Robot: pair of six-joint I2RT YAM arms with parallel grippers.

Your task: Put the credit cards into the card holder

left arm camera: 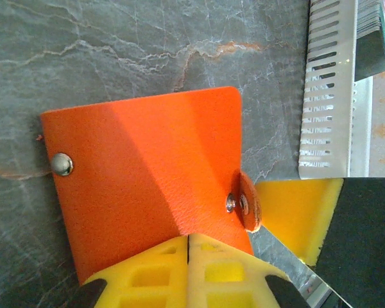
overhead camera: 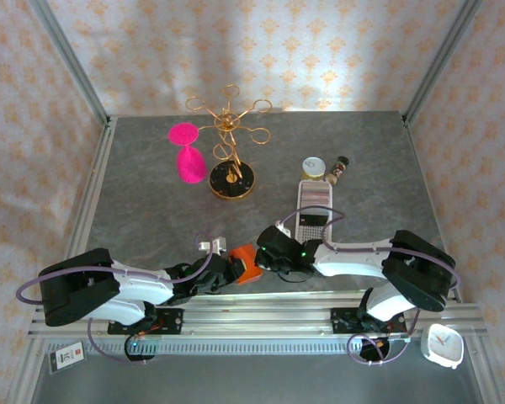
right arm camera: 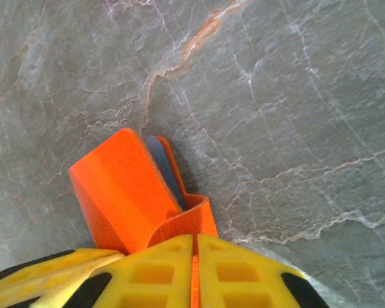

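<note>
Card holder: the small square orange-red folding card holder (left arm camera: 147, 167) is at the near side of the grey marbled table (overhead camera: 151, 210), between the two grippers. It is folded nearly shut, and a sliver of grey-blue lining shows at its open edge in the right wrist view. Whether it lies flat or is raised a little cannot be told.
Snap tab: a rounded orange tab with a metal stud (left arm camera: 246, 203) sticks out of the holder's right side.
Left gripper (left arm camera: 189, 256): the yellow fingers are pressed together, pinching the holder's near edge.
Right gripper (right arm camera: 194, 256): the yellow fingers are almost together, clamped on the holder's thin orange strap.
Tray: a long white slotted plastic tray (overhead camera: 313, 210) lies just beyond the right gripper. The thin credit cards (left arm camera: 371, 25) stand on edge inside it.
Far side: a gold wire rack on a round black base (overhead camera: 231, 181) stands with a pink wine glass (overhead camera: 187, 156) standing upside down beside it. A small white-lidded jar (overhead camera: 314, 167) stands near the tray's far end.
Edges: the holder is close to the table's near edge.
Open room: bare tabletop stretches left of the holder and between it and the rack.
</note>
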